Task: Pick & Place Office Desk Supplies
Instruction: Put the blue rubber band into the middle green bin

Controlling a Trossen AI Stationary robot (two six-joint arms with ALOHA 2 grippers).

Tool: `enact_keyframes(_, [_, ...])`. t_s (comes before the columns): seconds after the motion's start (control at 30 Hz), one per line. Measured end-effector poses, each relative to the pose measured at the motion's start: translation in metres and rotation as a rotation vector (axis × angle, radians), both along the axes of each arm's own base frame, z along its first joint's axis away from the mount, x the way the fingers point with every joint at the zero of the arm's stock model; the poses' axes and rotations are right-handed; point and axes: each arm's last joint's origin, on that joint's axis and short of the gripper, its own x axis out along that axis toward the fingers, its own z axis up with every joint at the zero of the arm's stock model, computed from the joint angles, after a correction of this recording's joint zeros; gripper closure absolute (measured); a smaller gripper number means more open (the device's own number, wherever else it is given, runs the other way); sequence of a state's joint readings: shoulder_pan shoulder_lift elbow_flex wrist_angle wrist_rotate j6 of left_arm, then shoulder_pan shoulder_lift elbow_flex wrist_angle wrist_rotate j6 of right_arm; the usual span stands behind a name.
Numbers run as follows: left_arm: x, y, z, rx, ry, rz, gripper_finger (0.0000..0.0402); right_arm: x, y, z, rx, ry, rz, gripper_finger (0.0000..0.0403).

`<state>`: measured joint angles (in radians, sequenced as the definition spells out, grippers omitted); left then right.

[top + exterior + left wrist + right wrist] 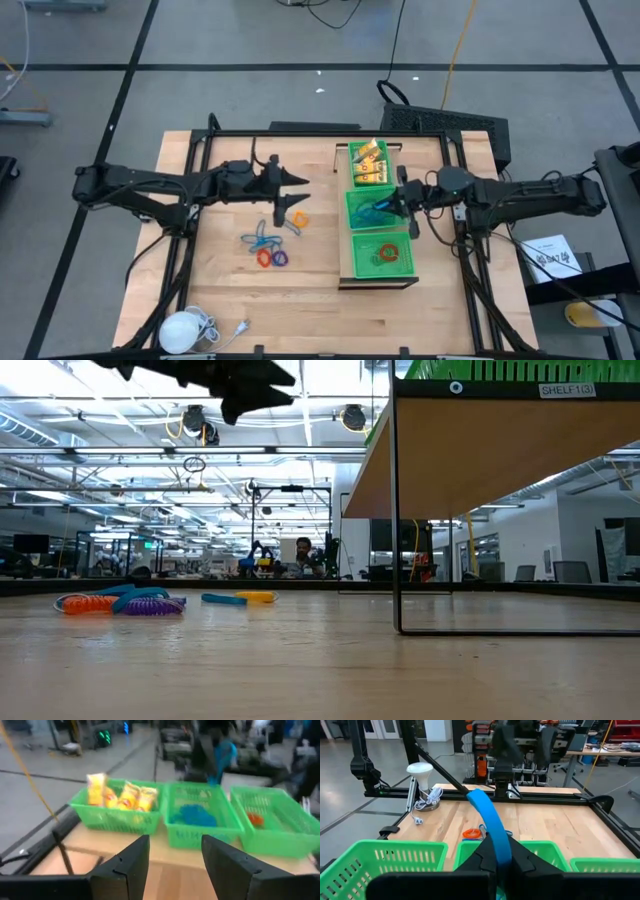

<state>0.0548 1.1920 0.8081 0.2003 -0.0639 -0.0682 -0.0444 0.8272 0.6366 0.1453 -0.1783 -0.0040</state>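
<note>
My right gripper, closed on a blue band, hangs over the middle green tray; my left gripper stands half-open, empty.

Three green trays sit in a row on a wooden shelf. A white lamp with a cord lies at the table corner.

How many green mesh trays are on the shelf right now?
3, in a row on the wooden shelf: far green mesh tray with yellow packets, middle tray with blue bands, near tray with an orange ring.
</note>
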Motion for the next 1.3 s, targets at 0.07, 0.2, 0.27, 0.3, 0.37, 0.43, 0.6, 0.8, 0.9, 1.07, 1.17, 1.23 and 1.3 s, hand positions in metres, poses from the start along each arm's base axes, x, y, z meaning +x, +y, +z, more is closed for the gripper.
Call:
enact_keyframes(0.07, [0.000,0.004,-0.001,-0.035,-0.045,0.031,0.0215,-0.002,0.000,-0.002,0.000,0.001,0.001,0.0401])
enact_keyframes(0.2, [-0.001,0.007,-0.007,-0.094,-0.015,0.060,0.0215,-0.002,0.000,-0.001,0.028,0.001,-0.002,0.0382])
enact_keyframes(0.27, [0.000,0.007,-0.007,-0.097,-0.022,0.060,0.0215,-0.003,0.000,-0.001,0.030,-0.001,-0.002,0.0366])
enact_keyframes(0.3, [0.000,0.007,-0.007,-0.096,-0.020,0.060,0.0215,-0.003,0.000,-0.001,0.030,0.002,-0.002,0.0356])
enact_keyframes(0.37, [0.001,0.007,-0.009,-0.097,-0.005,0.060,0.0215,-0.003,0.000,-0.001,0.030,-0.001,-0.002,0.0334])
enact_keyframes(0.43, [0.001,0.007,-0.009,-0.098,-0.009,0.058,0.0215,-0.003,0.000,-0.001,0.030,-0.001,-0.002,0.0310])
enact_keyframes(0.6, [0.001,0.006,-0.009,-0.103,-0.002,0.056,0.0215,-0.003,0.000,-0.001,0.043,0.000,-0.003,0.0258])
enact_keyframes(0.8, [-0.003,0.005,-0.023,-0.139,0.142,0.033,0.0215,-0.003,0.000,-0.001,0.041,0.000,-0.003,0.0224])
enact_keyframes(0.9, [-0.007,0.003,-0.033,-0.157,0.258,0.027,0.0215,-0.003,0.000,-0.001,0.040,0.000,-0.002,0.0218])
enact_keyframes(1.07, [-0.015,-0.005,-0.048,-0.166,0.434,0.023,0.0215,-0.003,0.000,-0.001,0.010,-0.004,0.002,0.0222])
enact_keyframes(1.17, [-0.020,-0.009,-0.054,-0.155,0.515,0.042,0.0215,-0.003,0.000,-0.001,0.005,-0.005,0.002,0.0226])
enact_keyframes(1.23, [-0.021,-0.012,-0.060,-0.112,0.562,0.037,0.0215,-0.003,0.000,-0.001,-0.012,-0.007,0.004,0.0226])
enact_keyframes(1.3, [-0.021,-0.017,-0.072,-0.039,0.611,-0.005,0.0215,-0.003,0.000,-0.001,-0.019,-0.008,0.006,0.0225])
